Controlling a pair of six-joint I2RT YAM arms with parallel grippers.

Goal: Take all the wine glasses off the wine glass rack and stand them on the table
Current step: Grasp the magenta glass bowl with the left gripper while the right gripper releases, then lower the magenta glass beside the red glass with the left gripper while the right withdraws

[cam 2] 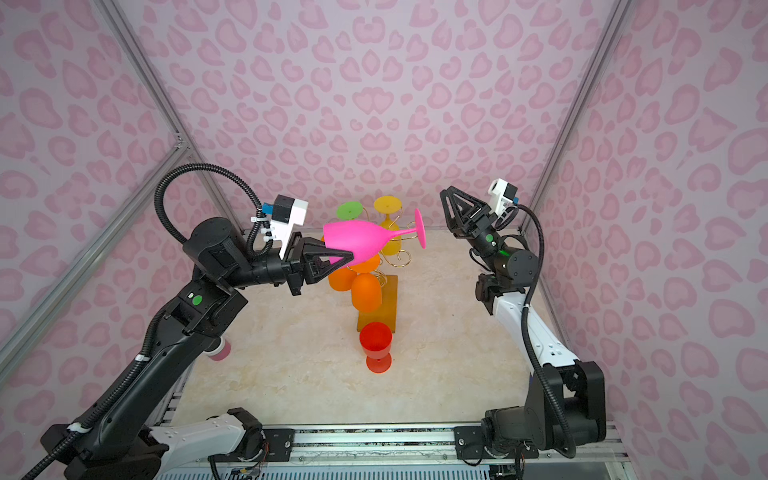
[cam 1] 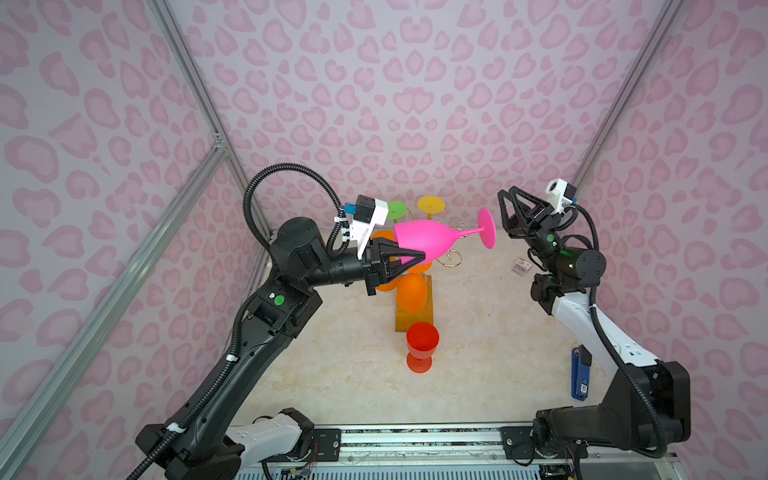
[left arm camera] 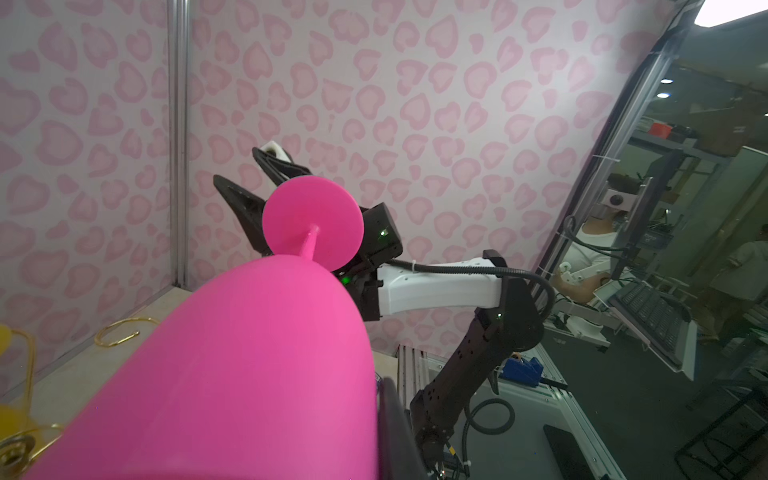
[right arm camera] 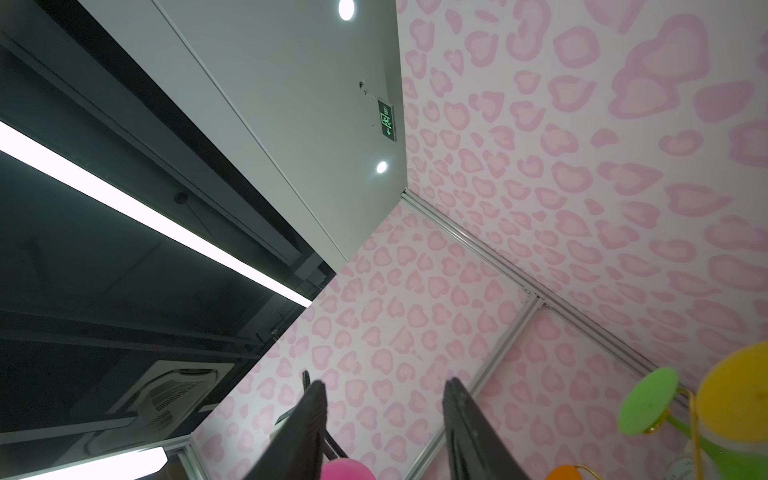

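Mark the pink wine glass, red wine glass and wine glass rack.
pink wine glass (cam 1: 419,239), in a top view, on its bowl.
red wine glass (cam 1: 422,337), in a top view, inside its bowl.
wine glass rack (cam 2: 389,307), in a top view, on its wooden base.

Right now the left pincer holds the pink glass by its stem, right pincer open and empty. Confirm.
Not the stem: both top views show the left pincer holding the pink glass by its bowl. The right pincer is open and empty.

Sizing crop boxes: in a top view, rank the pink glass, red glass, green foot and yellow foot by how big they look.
1. pink glass, raised nearer the camera
2. red glass
3. green foot and yellow foot: alike
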